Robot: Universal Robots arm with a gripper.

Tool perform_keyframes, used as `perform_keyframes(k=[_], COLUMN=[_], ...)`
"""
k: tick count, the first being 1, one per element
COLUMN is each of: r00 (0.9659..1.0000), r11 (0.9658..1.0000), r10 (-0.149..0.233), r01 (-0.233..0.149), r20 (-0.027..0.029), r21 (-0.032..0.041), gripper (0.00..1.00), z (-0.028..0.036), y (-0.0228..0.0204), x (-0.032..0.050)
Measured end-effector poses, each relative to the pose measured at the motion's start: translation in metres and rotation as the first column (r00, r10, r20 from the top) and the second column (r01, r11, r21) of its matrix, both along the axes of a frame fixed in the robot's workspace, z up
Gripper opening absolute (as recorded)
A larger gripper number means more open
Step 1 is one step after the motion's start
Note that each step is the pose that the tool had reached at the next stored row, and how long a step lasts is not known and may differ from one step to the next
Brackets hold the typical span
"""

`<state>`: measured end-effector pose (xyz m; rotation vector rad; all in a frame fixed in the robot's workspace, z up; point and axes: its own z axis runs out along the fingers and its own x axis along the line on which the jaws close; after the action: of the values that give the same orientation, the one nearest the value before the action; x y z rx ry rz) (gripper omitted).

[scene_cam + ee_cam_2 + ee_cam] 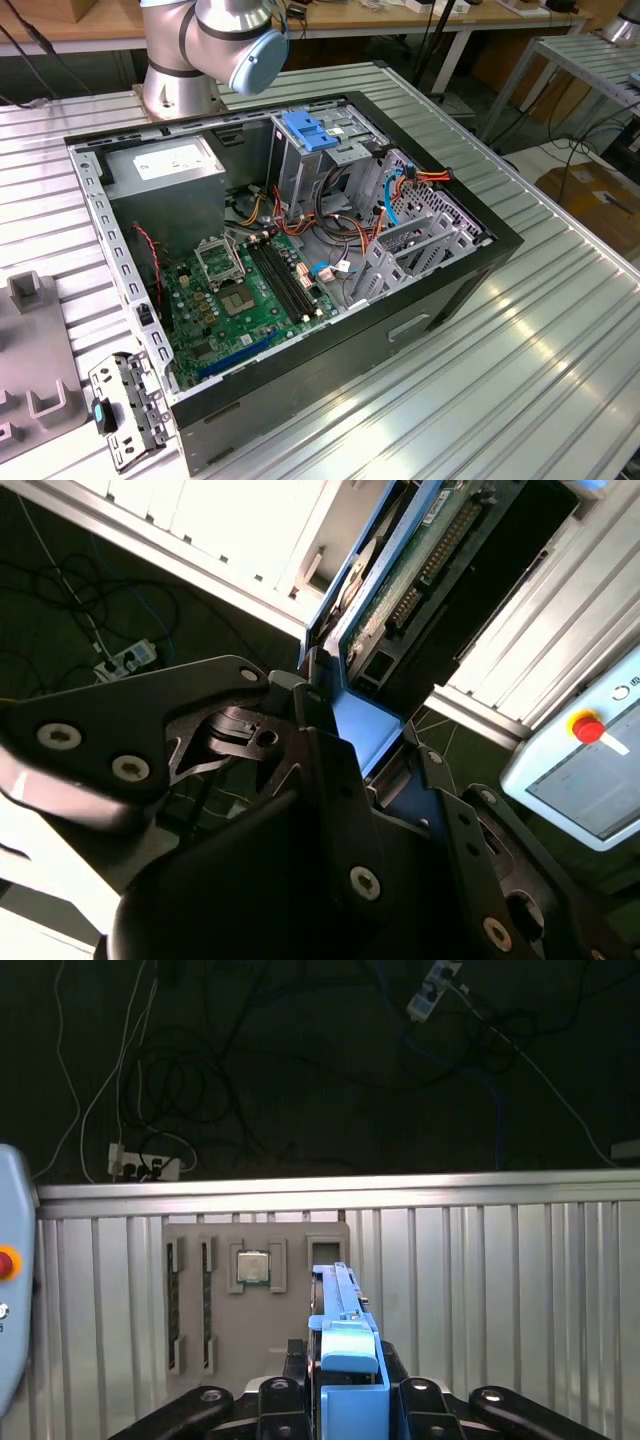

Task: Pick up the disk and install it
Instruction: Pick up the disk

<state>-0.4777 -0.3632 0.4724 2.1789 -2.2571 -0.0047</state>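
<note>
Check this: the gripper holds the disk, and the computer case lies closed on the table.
Not closed. The gripper holds the disk, but the case lies open on the table, its motherboard bare in the exterior view.

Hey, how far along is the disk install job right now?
Pickup looks done: the tool is shut on the disk, gripping its blue carrier in both wrist views. Installing is left: the disk is held in the air, away from the open computer case.
</note>
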Motion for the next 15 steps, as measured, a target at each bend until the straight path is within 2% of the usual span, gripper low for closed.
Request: perform_keyframes(k=[4, 15], r00=[1.0000, 1.0000], r11=[1.0000, 1.0000], r10=[0.000, 0.000], r01=[0.000, 0.000], r20=[-0.0011, -0.0012], r21=[-0.0001, 0.0000], gripper=[0.37, 0.37], z=[0.0031, 0.0037], y=[0.0000, 0.0000], x=[0.0000, 0.0000])
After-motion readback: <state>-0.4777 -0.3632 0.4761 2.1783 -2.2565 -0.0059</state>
